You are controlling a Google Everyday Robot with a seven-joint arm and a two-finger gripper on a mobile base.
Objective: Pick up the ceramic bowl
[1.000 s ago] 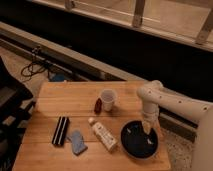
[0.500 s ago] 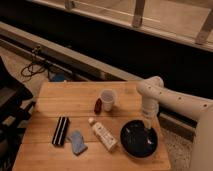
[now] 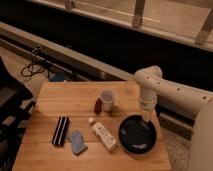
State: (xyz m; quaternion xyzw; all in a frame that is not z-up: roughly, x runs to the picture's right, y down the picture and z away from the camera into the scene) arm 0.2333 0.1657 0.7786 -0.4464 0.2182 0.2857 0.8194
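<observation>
The ceramic bowl (image 3: 137, 134) is a wide, shallow, glossy black bowl at the right front of the wooden table (image 3: 65, 95). My white arm comes in from the right and bends down over it. The gripper (image 3: 147, 116) hangs at the bowl's far rim, just above or touching it.
A small white cup (image 3: 107, 98) stands at the table's middle with a small dark red object (image 3: 98, 105) beside it. A white bottle (image 3: 103, 135) lies left of the bowl. A blue sponge (image 3: 76, 142) and a black rectangular item (image 3: 61, 131) lie at the left front. Cables lie on the floor behind.
The arm has shifted slightly and the gripper has moved up at the bowl's far rim. The bowl has also moved slightly; the other items have not moved.
</observation>
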